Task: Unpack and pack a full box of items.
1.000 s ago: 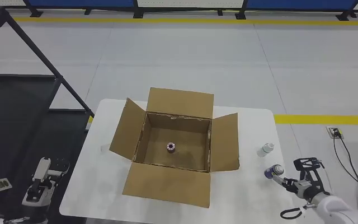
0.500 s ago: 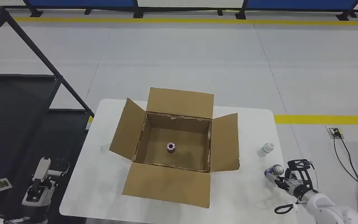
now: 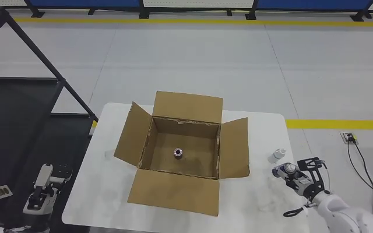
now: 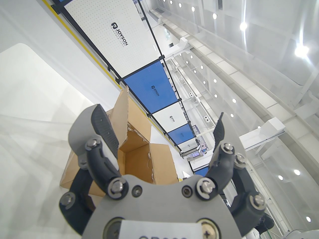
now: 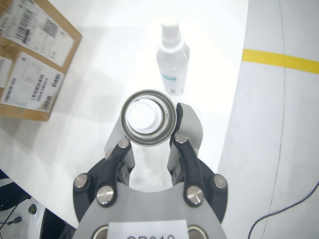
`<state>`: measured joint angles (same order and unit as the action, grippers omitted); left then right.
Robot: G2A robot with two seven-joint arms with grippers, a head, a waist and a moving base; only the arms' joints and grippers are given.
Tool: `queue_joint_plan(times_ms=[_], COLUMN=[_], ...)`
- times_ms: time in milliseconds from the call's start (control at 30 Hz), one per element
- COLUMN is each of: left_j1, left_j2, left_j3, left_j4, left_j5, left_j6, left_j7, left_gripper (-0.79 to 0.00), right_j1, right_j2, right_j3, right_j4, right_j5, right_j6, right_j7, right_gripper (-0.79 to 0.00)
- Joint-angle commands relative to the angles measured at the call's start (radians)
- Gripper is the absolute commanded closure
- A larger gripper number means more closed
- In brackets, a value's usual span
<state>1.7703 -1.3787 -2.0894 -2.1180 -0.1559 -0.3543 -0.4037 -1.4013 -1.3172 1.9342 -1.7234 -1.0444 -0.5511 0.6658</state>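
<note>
The open cardboard box (image 3: pixel 186 106) stands mid-table with all flaps spread; a small round spool-like item (image 3: pixel 178 153) lies on its floor. Near the table's right edge my right gripper (image 3: pixel 290 173) is shut on a metal spray can (image 3: pixel 284 170). In the right wrist view the can (image 5: pixel 148 118), silver rim and white cap, sits upright between the fingers (image 5: pixel 185 123) of the right gripper (image 5: pixel 149 125). Just beyond it stands a white bottle (image 3: pixel 277 155) (image 5: pixel 173 63). My left gripper (image 4: pixel 159 128) is open and holds nothing, low off the table's left front corner, with the box (image 4: pixel 139 155) beyond it.
The white table (image 3: pixel 111 192) has bare surface to the left of and in front of the box. One box flap with shipping labels (image 5: pixel 32 58) lies close to the can's left. A black frame and dark floor area (image 3: pixel 35 116) border the table's left.
My right gripper moved in from the right, shut on the spray can, and shifted it slightly toward the white bottle. The left arm has not moved.
</note>
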Motion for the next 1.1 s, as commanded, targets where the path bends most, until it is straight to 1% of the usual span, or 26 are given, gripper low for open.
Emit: queue_joint_plan(times_ms=[0,133,200,267,367,467,567,667,767,933,1067], left_j1=[0.0,0.0,0.0,0.0,0.0,0.0,0.0,0.0,0.0,0.0,0.0], left_j2=[0.0,0.0,0.0,0.0,0.0,0.0,0.0,0.0,0.0,0.0,0.0], left_j3=[0.0,0.0,0.0,0.0,0.0,0.0,0.0,0.0,0.0,0.0,0.0], left_j4=[0.0,0.0,0.0,0.0,0.0,0.0,0.0,0.0,0.0,0.0,0.0], left_j5=[0.0,0.0,0.0,0.0,0.0,0.0,0.0,0.0,0.0,0.0,0.0], left_j6=[0.0,0.0,0.0,0.0,0.0,0.0,0.0,0.0,0.0,0.0,0.0], left_j7=[0.0,0.0,0.0,0.0,0.0,0.0,0.0,0.0,0.0,0.0,0.0], left_gripper=[-0.785,-0.785,-0.785,-0.785,-0.785,-0.785,-0.785,-0.785,-0.785,-0.785,-0.785], right_j1=[-0.046,-0.127,-0.141,-0.134,-0.054,0.049,0.197,0.37,0.52,0.707,0.818], right_j2=[-0.002,-0.006,-0.007,-0.007,-0.008,-0.012,-0.025,-0.052,-0.086,-0.145,-0.192], right_j3=[-0.009,-0.064,-0.115,-0.188,-0.33,-0.492,-0.673,-0.85,-0.978,-1.098,-1.169], right_j4=[-0.142,-0.421,-0.537,-0.614,-0.627,-0.614,-0.5,-0.313,-0.117,0.18,0.397], right_j5=[0.018,0.027,-0.008,-0.06,-0.134,-0.203,-0.279,-0.331,-0.334,-0.276,-0.273], right_j6=[0.038,0.125,0.162,0.2,0.236,0.294,0.349,0.431,0.52,0.633,0.726], right_j7=[0.001,0.026,0.047,0.065,0.1,0.184,0.276,0.346,0.368,0.35,0.319], right_gripper=[0.0,0.0,0.0,0.0,0.0,0.0,0.0,0.0,0.0,0.0,0.0])
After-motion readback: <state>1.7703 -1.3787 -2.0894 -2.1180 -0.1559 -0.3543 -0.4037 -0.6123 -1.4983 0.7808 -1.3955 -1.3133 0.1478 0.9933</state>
